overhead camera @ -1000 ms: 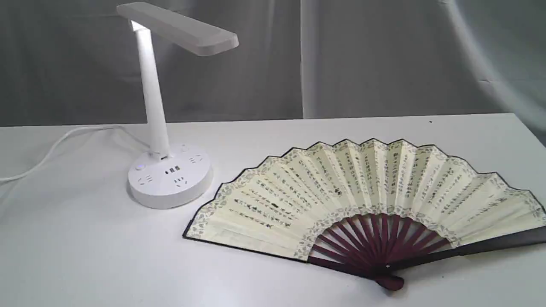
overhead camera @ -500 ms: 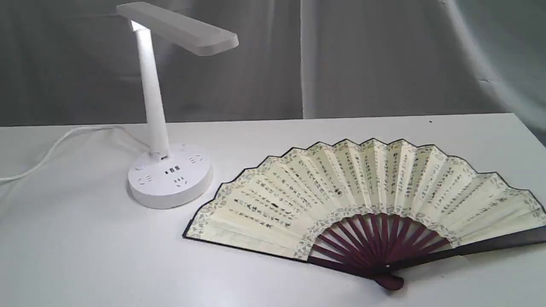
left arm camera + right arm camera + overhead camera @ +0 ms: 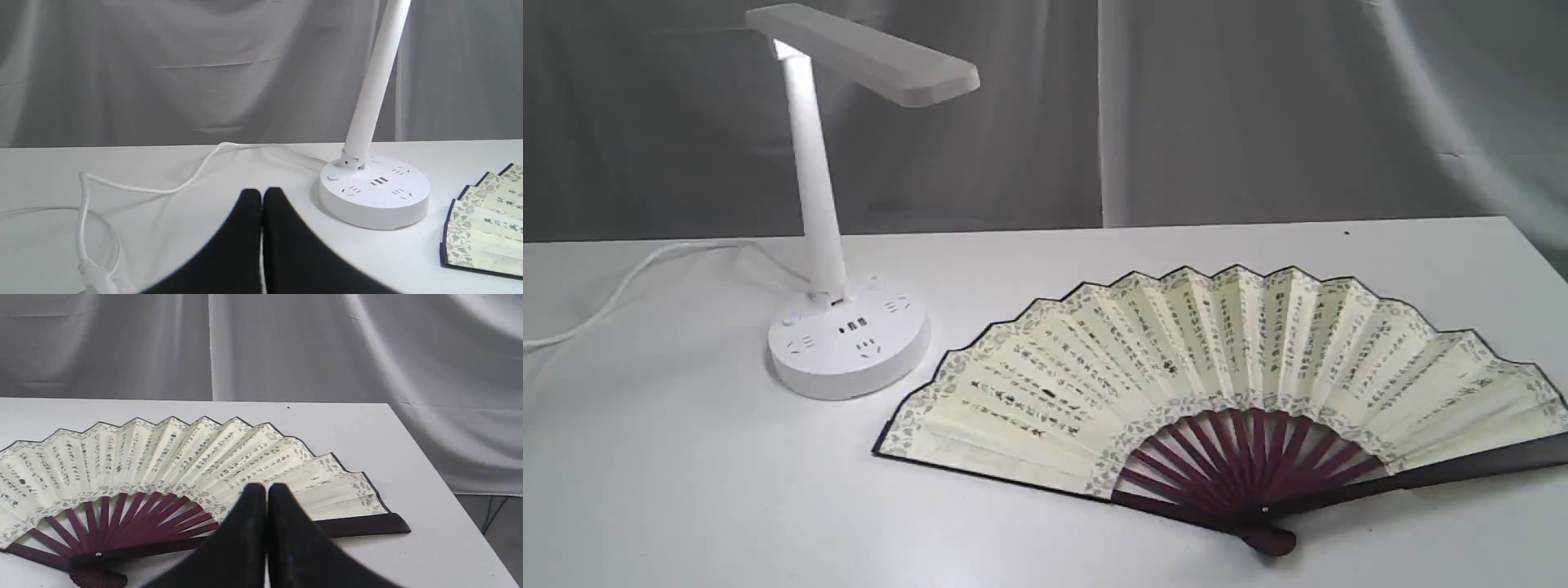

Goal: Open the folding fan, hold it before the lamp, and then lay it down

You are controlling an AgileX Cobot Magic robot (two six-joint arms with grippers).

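Fingers (image 3: 249, 216) pressed together; white table (image 3: 686, 490), grey curtain (image 3: 1258, 122).

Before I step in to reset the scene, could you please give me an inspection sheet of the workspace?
Surface: white table, with one small dark speck near its far edge.
Job's things: folding fan fully open and lying flat on the table; lamp upright beside it, its base apart from the fan's edge.
Clutter: nothing seen.
Grippers: left gripper shut and empty; right gripper shut and empty.
Cables: the lamp's white cord loops loose across the table; thin cables lie on the floor past the table's corner.
Surroundings: grey curtain hanging behind the table.
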